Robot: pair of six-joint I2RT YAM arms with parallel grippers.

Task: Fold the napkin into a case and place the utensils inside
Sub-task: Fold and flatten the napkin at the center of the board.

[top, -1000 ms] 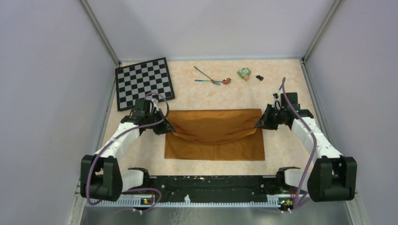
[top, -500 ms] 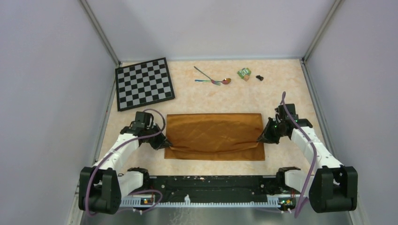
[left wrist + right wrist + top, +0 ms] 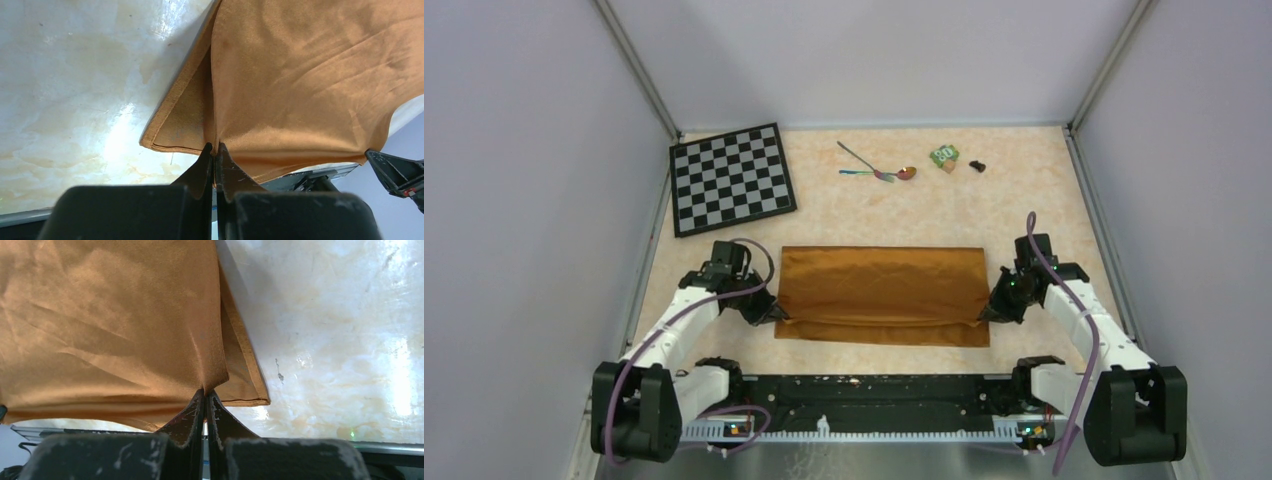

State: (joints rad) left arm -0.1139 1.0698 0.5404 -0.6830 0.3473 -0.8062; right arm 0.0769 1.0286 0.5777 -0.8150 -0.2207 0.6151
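The orange-brown napkin [image 3: 882, 290] lies folded over itself near the table's front, its upper layer drawn close to the near edge. My left gripper [image 3: 774, 313] is shut on the upper layer's left corner; the left wrist view shows the napkin [image 3: 300, 80] pinched at the fingertips [image 3: 215, 148]. My right gripper [image 3: 987, 314] is shut on the right corner; the right wrist view shows the napkin [image 3: 110, 325] pinched likewise [image 3: 205, 393]. The two utensils [image 3: 879, 170], with purple-blue handles and a coppery spoon bowl, lie crossed at the back middle, far from both grippers.
A black-and-white chessboard [image 3: 731, 178] lies at the back left. A small green block [image 3: 944, 155] and a small black piece [image 3: 977, 165] sit at the back right of the utensils. Grey walls enclose the table on three sides.
Both grippers have moved toward the near edge, pulling the napkin's upper layer forward over the lower one. The sagging fold has flattened out.
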